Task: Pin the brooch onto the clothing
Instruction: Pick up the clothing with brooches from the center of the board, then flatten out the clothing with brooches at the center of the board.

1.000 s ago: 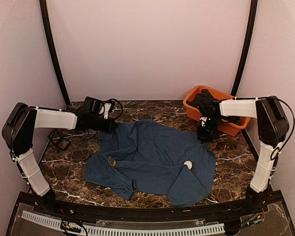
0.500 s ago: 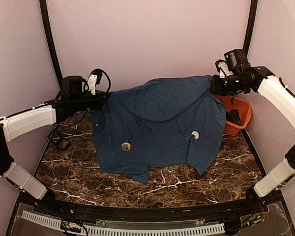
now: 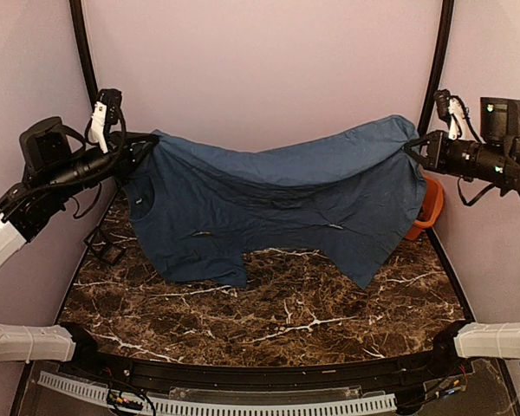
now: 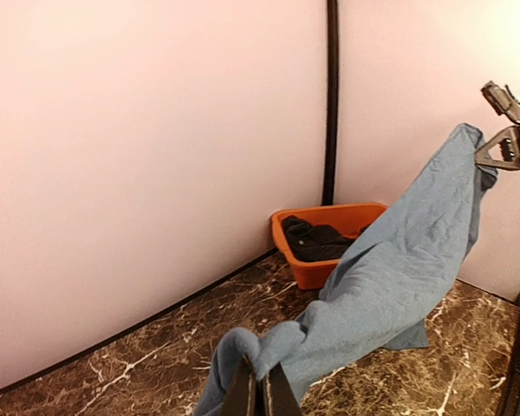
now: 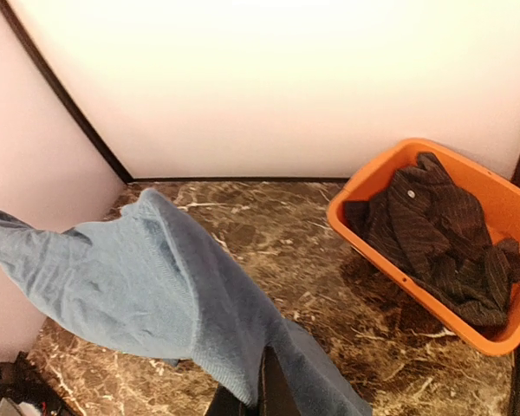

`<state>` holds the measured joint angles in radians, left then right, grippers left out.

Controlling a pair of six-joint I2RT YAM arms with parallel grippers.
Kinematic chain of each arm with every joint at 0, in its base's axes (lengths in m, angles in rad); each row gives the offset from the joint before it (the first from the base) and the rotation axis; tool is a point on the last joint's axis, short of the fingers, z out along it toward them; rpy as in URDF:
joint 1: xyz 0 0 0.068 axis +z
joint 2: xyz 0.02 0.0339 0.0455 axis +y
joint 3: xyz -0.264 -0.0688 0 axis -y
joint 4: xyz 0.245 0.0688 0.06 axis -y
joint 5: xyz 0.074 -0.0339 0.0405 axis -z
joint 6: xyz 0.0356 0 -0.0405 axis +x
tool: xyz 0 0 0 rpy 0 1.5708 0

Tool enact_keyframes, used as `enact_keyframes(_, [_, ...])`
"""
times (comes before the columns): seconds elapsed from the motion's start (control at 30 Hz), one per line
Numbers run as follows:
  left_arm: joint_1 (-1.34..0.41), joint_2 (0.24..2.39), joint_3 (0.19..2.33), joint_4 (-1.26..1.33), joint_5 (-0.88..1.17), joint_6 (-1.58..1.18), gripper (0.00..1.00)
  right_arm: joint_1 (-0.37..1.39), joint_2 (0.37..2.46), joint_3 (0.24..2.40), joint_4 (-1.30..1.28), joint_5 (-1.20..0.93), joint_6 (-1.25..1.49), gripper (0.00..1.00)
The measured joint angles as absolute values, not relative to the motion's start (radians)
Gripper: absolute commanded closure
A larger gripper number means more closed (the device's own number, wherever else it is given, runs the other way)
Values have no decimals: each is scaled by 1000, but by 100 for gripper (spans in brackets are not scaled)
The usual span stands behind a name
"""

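An orange tub (image 5: 503, 201) on the table (image 3: 329, 321) holds dark clothes (image 5: 442, 234).

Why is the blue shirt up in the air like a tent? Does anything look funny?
The shirt is not lying flat: the left fingers and right fingers each pinch an end, so it hangs stretched above the table, sagging in the middle. Nothing looks spilled or broken.

Camera layout: one fixed overhead, two wrist-mounted.
The top view looks down from behind the arm bases across the table (image 3: 329, 321). Each wrist view sights closely along its own gripper, the left gripper (image 4: 258, 386) and the right gripper (image 5: 258, 390), at the T-shirt (image 3: 277, 208). Both show the orange tub (image 4: 312, 270) beyond the fingertips.
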<state>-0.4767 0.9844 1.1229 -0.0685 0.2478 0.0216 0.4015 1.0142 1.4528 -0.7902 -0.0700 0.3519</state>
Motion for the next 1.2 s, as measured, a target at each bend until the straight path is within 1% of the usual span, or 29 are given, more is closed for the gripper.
enact_keyframes(0.13, [-518,861,1123,-112,295,54,99,408,896,1428,-751,-176,344,100])
enact_keyframes(0.23, [-532,795,1125,-131,302,76,99,411,857,1437,-731,-214,341,100])
enact_keyframes(0.33, [-535,788,1137,-147,257,91,99,411,881,1467,-727,-200,343,100])
enact_keyframes(0.4, [-536,825,1146,-160,191,96,99,411,941,1477,-724,-155,350,100])
enact_keyframes(0.53, [-537,995,1142,-167,30,107,99,412,1138,1479,-726,-14,357,100])
enact_keyframes(0.73, [-533,1392,1146,-148,-191,130,99,411,1560,1491,-708,213,356,100])
enact_keyframes(0.83, [-524,1623,1236,-160,-275,150,99,410,1740,1547,-687,268,352,100])
enact_keyframes(0.9, [-519,1726,1294,-155,-309,158,99,410,1835,1593,-663,295,350,100])
enact_keyframes(1.03, [-514,1928,1404,-133,-389,173,99,411,1981,1671,-618,327,347,100])
enact_keyframes(1.13, [-511,2017,1424,-121,-444,181,98,421,2047,1713,-603,355,337,100])
enact_keyframes(1.17, [-511,2037,1424,-118,-461,184,94,426,2054,1726,-601,363,333,99])
enact_keyframes(1.2, [-509,2054,1424,-115,-476,191,91,431,2060,1737,-598,370,329,96])
